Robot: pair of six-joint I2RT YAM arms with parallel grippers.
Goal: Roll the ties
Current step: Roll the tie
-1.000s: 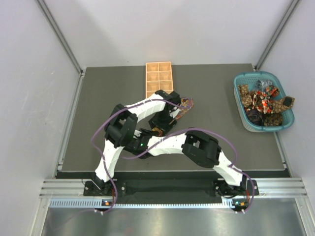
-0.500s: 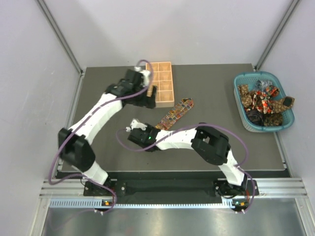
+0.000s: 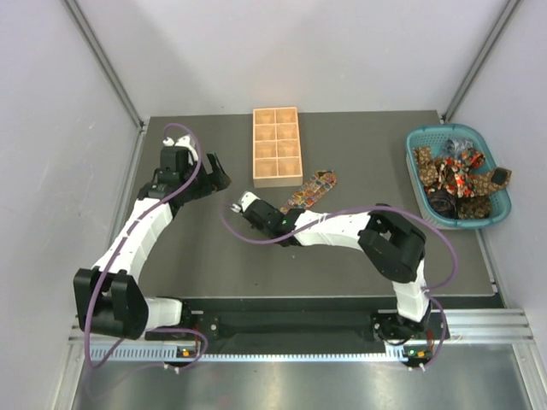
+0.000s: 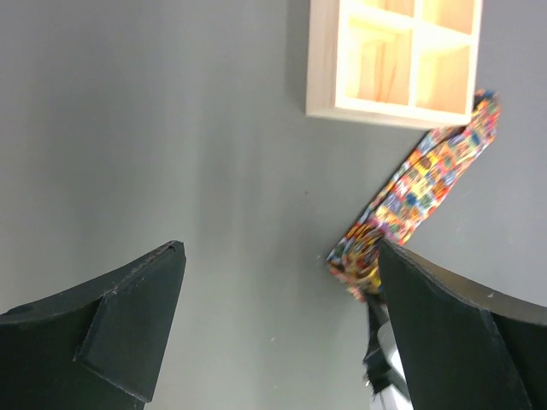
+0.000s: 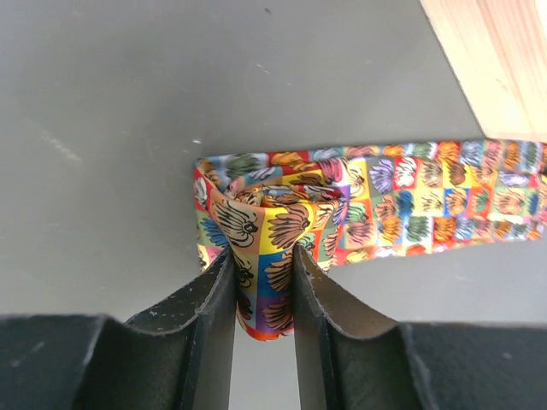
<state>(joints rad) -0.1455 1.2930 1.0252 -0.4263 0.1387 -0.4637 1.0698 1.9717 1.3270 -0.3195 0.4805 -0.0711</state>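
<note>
right tool [image 5: 263,269] clamped the rolled end of the tie [image 5: 402,201]; left tool [image 4: 280,256] hung open above the worktop [image 4: 128,128].

A tan wooden eight-compartment tray [image 3: 277,147] sits far-centre on the dark grey bench [image 3: 367,158]; a teal plastic basket [image 3: 461,224] stands at the right edge.

L claw [image 4: 275,256] spread wide; R claw [image 5: 263,260] pinched on tie [image 5: 402,201].
</note>
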